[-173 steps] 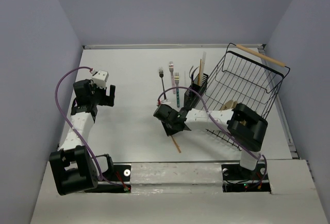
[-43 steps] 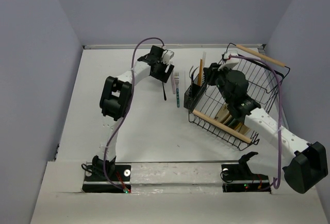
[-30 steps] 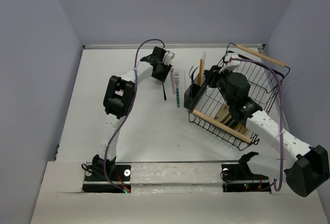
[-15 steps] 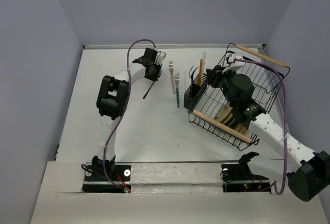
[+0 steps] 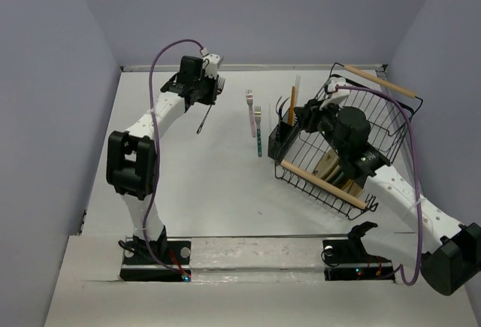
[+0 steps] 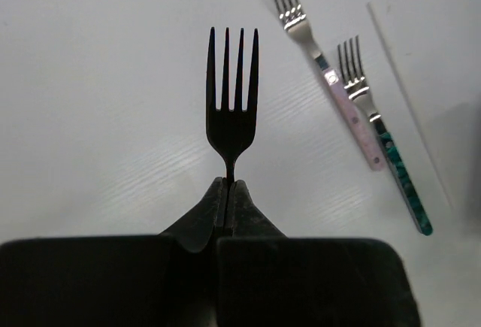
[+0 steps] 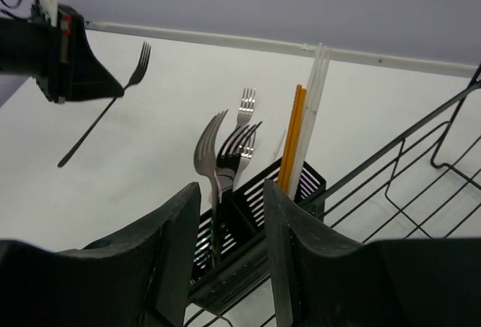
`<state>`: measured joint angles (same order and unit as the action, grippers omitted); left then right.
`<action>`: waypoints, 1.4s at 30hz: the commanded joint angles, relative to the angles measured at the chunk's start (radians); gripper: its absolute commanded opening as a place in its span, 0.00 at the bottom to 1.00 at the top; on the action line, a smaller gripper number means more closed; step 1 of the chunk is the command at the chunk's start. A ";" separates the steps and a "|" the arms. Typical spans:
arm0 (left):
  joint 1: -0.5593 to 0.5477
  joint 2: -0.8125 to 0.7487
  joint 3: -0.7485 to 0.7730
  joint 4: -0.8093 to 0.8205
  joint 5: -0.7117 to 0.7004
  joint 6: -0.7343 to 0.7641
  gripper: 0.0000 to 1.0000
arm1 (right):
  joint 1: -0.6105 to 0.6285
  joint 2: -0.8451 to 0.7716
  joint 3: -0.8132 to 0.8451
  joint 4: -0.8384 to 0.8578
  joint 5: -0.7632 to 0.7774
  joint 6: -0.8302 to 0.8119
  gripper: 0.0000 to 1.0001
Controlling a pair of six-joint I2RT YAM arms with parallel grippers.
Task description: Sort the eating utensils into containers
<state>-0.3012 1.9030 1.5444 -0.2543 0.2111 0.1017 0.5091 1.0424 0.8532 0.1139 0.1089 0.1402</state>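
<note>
The left half and the near middle of the white tabletop (image 5: 195, 184) lie bare, giving open passage. Above the far edge hangs the left tool (image 6: 228, 192), clamped on a slim black fork (image 6: 231, 94). A pink-handled fork (image 5: 251, 113) and a teal-handled fork (image 5: 258, 131) lie side by side before the small black slotted holder (image 5: 282, 137). Upright forks (image 7: 210, 143), orange-brown chopsticks (image 7: 291, 139) and white chopsticks (image 7: 314, 109) crowd its slots. The big black wire rack (image 5: 361, 128) walls its right side, where the right tool (image 7: 231, 186) hangs, jaws apart.

Top view looked down over the desk (image 5: 188, 184) from its near edge, left wrist sat close behind the black fork (image 6: 231, 109), right wrist faced the cutlery holder (image 7: 244, 222), all shared that fork
</note>
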 commanded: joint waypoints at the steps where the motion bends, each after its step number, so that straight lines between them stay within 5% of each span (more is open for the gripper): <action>1: -0.006 -0.211 -0.012 0.063 0.085 0.010 0.00 | -0.001 0.001 0.072 0.007 -0.142 0.039 0.45; 5: -0.009 -0.324 -0.021 0.055 0.154 0.004 0.00 | -0.001 0.062 0.139 0.004 -0.262 0.116 0.49; 13: -0.026 -0.524 -0.087 0.053 0.203 -0.007 0.00 | 0.035 0.206 0.274 0.159 -0.428 0.289 0.73; 24: -0.053 -0.639 -0.116 0.081 0.214 -0.068 0.00 | 0.259 0.505 0.493 0.282 -0.345 0.303 0.69; 42: -0.056 -0.657 -0.179 0.130 0.264 -0.128 0.00 | 0.269 0.696 0.584 0.398 -0.265 0.380 0.53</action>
<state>-0.3511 1.2789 1.3731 -0.1776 0.4229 0.0101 0.7784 1.7046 1.3735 0.4343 -0.1902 0.4995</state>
